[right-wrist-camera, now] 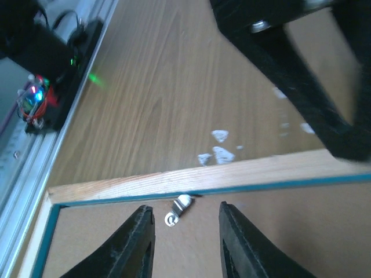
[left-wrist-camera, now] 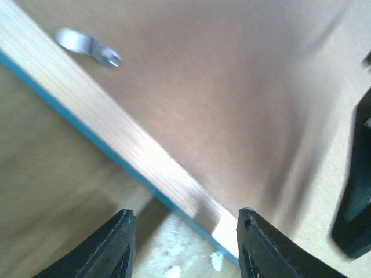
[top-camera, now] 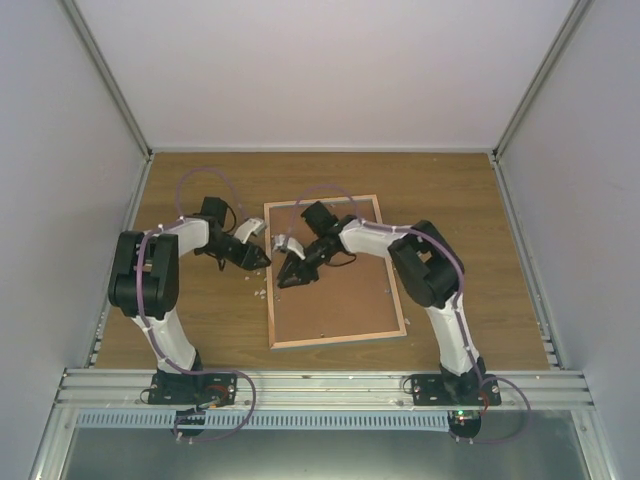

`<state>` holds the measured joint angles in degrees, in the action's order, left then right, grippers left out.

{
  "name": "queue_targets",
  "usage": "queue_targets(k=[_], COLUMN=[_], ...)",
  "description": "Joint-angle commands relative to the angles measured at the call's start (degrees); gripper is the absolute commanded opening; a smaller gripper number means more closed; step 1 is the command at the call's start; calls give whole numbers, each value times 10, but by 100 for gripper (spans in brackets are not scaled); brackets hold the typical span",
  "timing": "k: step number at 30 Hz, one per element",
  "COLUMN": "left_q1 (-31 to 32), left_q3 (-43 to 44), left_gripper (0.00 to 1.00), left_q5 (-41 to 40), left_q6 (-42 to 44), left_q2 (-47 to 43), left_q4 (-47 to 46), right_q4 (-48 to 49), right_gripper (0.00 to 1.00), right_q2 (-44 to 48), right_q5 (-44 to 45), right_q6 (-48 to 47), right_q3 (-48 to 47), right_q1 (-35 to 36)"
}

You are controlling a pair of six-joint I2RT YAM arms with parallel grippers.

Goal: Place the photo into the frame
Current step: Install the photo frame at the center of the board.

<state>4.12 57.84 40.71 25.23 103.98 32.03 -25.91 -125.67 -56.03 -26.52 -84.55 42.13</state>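
The frame [top-camera: 345,300] lies face down on the wooden table, brown board up, with a light wood edge and a thin teal line. The photo is hidden. My left gripper [top-camera: 262,258] is open and empty at the frame's left edge; in the left wrist view [left-wrist-camera: 186,234] that edge [left-wrist-camera: 116,127] runs between its jaws, with a metal clip [left-wrist-camera: 87,46] on the board. My right gripper [top-camera: 290,278] is open and empty over the board's left part. In the right wrist view [right-wrist-camera: 184,234] its jaws sit either side of a small metal clip [right-wrist-camera: 178,208] beside the frame edge [right-wrist-camera: 220,178].
White flecks [right-wrist-camera: 217,150] lie on the table just left of the frame. An aluminium rail [top-camera: 320,385] runs along the near edge, with lit electronics [right-wrist-camera: 35,95] by it. Pale walls close in the table. The two grippers are close together.
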Motion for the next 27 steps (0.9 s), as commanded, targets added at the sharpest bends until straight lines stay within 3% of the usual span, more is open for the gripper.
queue_targets(k=[1, 4, 11, 19, 23, 27], left_q1=[-11, -10, 0, 23, 33, 34], left_q3=[37, 60, 36, 78, 97, 108], left_gripper=[52, 56, 55, 68, 69, 68], left_q5=[-35, -35, -114, -146, -143, -169], left_q6=[45, 84, 120, -41, -120, -145], left_q2=[-39, -53, -89, -38, -3, 22], left_q4=[-14, 20, 13, -28, -56, -81], right_q4=[13, 0, -4, 64, 67, 76], right_gripper=[38, 42, 42, 35, 33, 30], right_q2=[59, 70, 89, 41, 1, -32], right_q5=[-32, -29, 56, 144, 154, 181], right_q6=[36, 36, 52, 131, 149, 180], right_q3=[-11, -12, 22, -7, -53, -110], right_q1=[-58, -91, -131, -131, -130, -123])
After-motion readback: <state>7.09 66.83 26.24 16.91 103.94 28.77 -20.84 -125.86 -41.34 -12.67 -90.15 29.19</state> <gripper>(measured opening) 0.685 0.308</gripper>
